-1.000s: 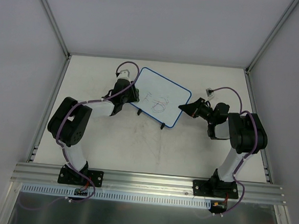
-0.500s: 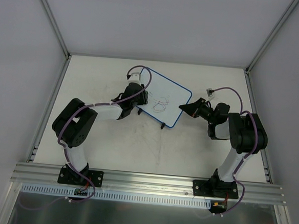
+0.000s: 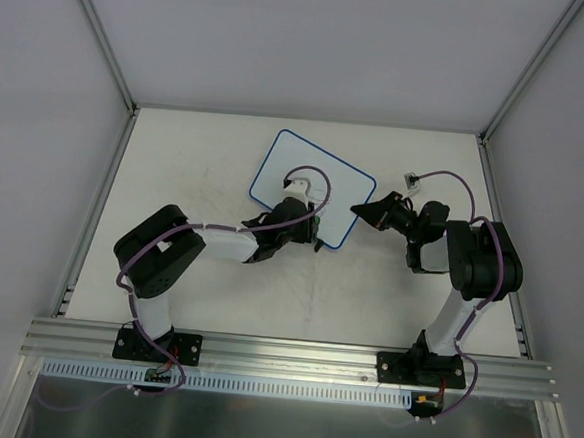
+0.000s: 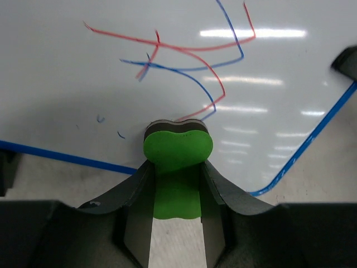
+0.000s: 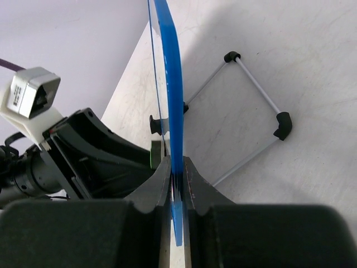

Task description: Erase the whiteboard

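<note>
The whiteboard [image 3: 305, 170], white with a thin blue frame, stands tilted at the table's middle back. In the left wrist view its face [image 4: 167, 67] carries red and blue scribbles. My left gripper [image 3: 307, 225] is shut on the green eraser [image 4: 177, 151], whose dark felt face touches the board just below the scribbles, near the board's lower edge. My right gripper [image 3: 358, 214] is shut on the board's right edge; in the right wrist view the blue frame [image 5: 170, 100] runs edge-on between the fingers [image 5: 195, 187]. The board's wire stand [image 5: 251, 106] shows behind it.
The left arm [image 3: 170, 246] reaches across the table's middle toward the board. The right arm [image 3: 469, 262] is folded at the right. Grey walls and metal posts [image 3: 104, 45] bound the table. The rail [image 3: 293, 354] runs along the near edge.
My left gripper with the eraser has swept from the board's left edge across and down to its lower right part. The scribbles seen from above before are now hidden by it. The right gripper has stayed put.
</note>
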